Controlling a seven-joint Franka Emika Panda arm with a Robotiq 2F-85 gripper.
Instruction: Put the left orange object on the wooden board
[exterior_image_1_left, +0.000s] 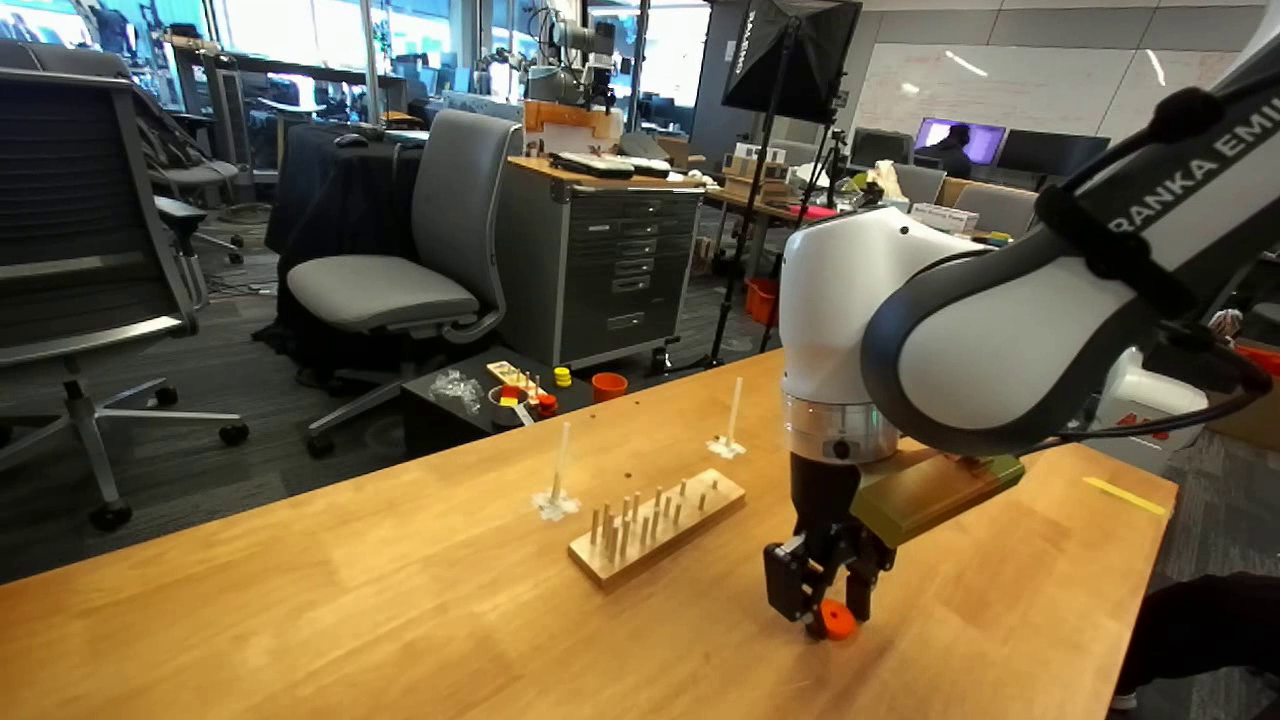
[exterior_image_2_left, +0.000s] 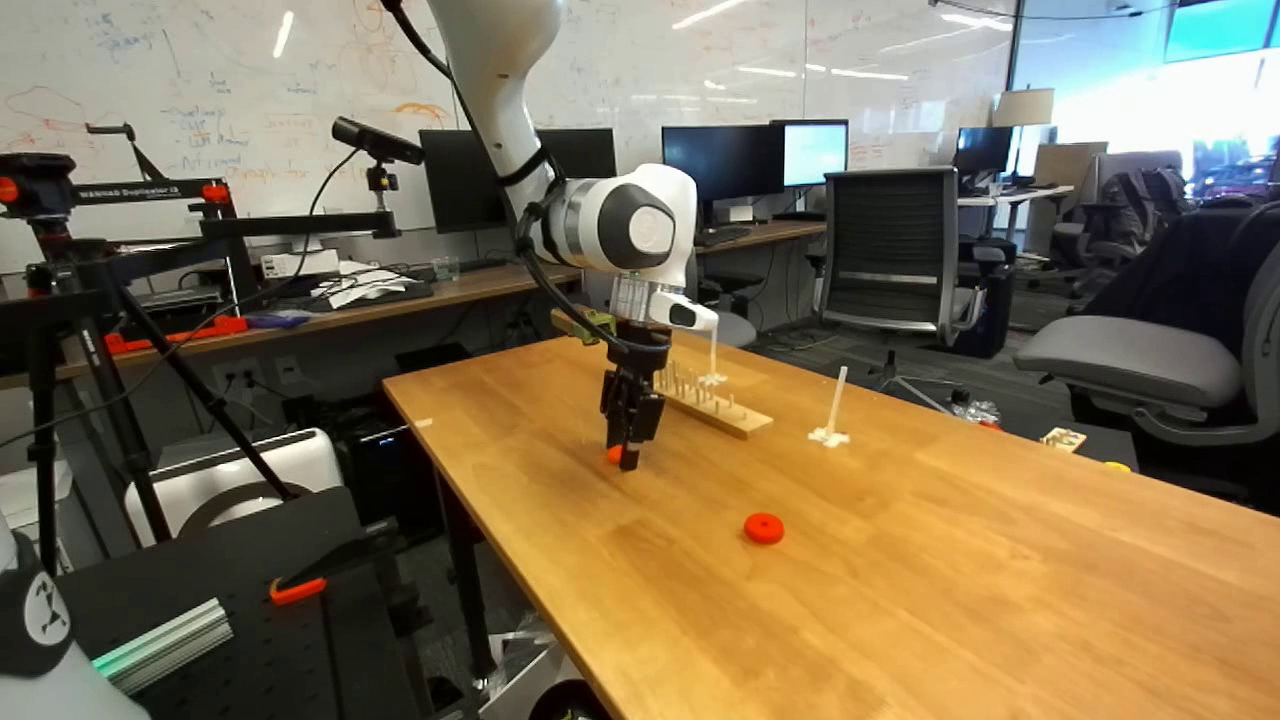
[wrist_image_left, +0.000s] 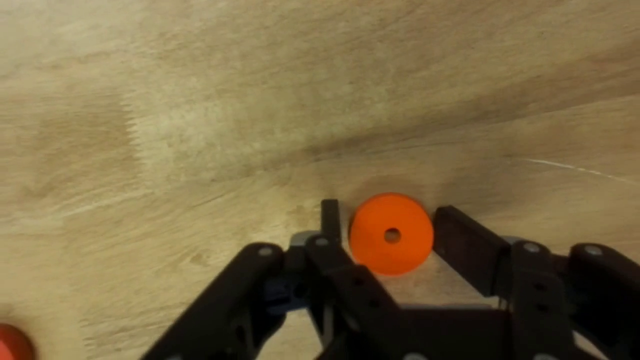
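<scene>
see flat round orange disc (wrist_image_left: 392, 254) within black two-fingered pincer (wrist_image_left: 386, 215), parted around it, slight gap one side; note rectangular pale-wood pegged board (exterior_image_1_left: 660, 538) near pincer.

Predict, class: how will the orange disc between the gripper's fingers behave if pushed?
The orange disc is probably stiff: its round outline shows no dent. Its flattish face suggests that, laid down, it would slide rather than roll. On edge, its circular rim might let it roll.
</scene>
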